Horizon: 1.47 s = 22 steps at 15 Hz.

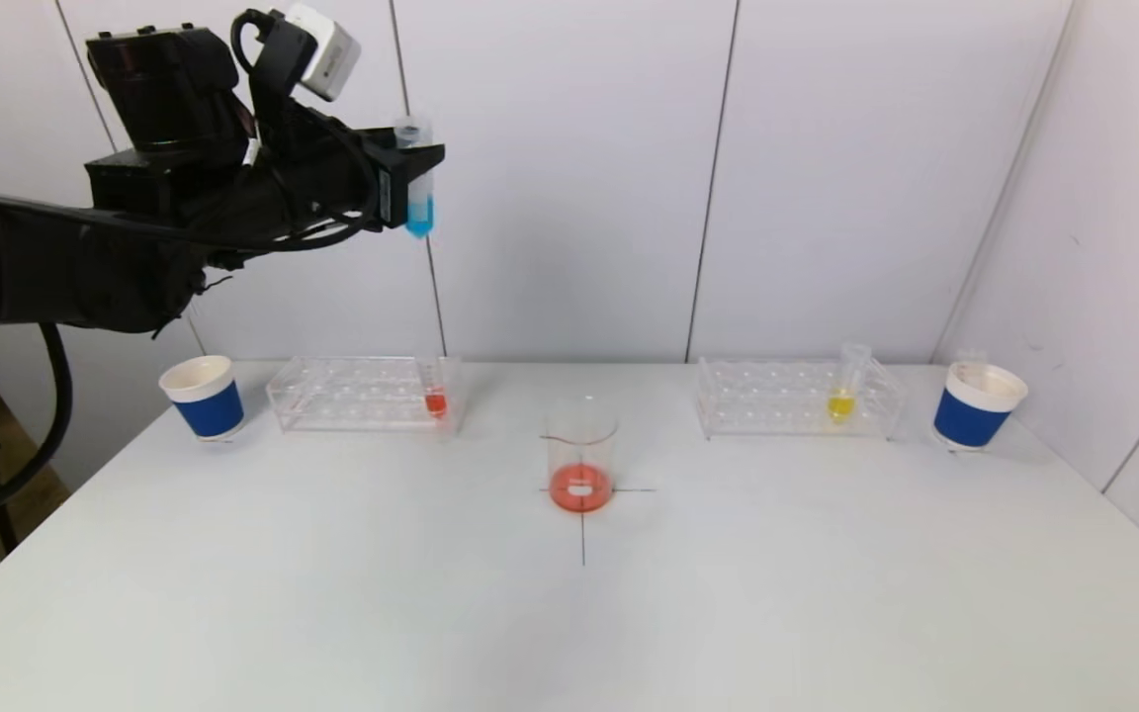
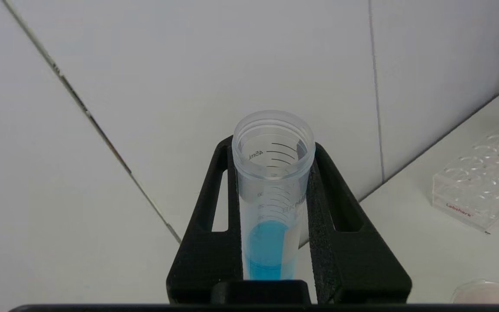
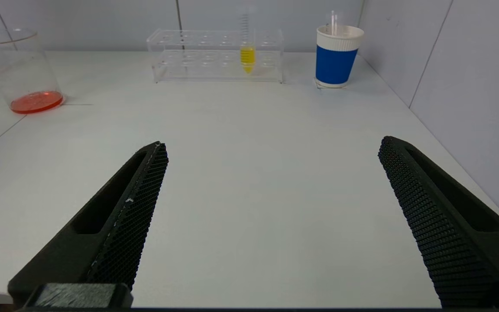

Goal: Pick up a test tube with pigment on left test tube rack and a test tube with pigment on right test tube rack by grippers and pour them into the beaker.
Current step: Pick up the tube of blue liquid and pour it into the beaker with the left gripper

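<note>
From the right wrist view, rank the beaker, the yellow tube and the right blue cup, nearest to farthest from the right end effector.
1. Beaker, toward the table's middle, with orange-red liquid in it.
2. Yellow tube, upright in the right rack near the back wall.
3. Right blue cup, beside that rack near the side wall; nearly level with the tube, too close to call.

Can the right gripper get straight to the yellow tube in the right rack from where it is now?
Probably yes. The right gripper is open and holds nothing, and bare table lies between it and the yellow tube, which stands upright in the right rack. The blue cup sits beside the rack, apart from it.
</note>
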Motion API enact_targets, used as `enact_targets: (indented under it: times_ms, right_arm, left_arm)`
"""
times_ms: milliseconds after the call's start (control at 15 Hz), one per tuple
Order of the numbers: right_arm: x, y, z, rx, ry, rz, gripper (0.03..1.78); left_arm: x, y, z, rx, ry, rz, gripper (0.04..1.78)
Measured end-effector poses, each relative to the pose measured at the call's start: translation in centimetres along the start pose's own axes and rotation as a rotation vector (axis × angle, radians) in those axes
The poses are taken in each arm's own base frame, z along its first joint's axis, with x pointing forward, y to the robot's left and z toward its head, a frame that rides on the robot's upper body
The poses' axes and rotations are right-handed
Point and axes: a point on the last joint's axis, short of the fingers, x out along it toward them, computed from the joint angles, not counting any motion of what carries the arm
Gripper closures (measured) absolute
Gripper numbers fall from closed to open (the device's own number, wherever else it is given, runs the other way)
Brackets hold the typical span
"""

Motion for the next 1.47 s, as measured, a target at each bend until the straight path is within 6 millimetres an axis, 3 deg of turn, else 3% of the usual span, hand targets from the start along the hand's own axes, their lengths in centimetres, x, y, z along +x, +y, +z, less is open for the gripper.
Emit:
enact_targets:
  times_ms: [600,1067,1467]
  right_arm:
    - [0.0,0.0,0.0,0.0,0.0,0.0,0.04]
    - [0.0,0.0,0.0,0.0,0.0,0.0,0.04]
    - [0.0,0.0,0.0,0.0,0.0,0.0,0.04]
  left_arm:
    - [1.5,-2.9,-1.2,0.263,-0.022,-0.143,1.37]
    - [2.2,-5.0,-1.8,0.443,-0.143,-0.233,1.37]
    - [2.7,-7.4,-4.4,0.506,-0.273,-0.27,1.37]
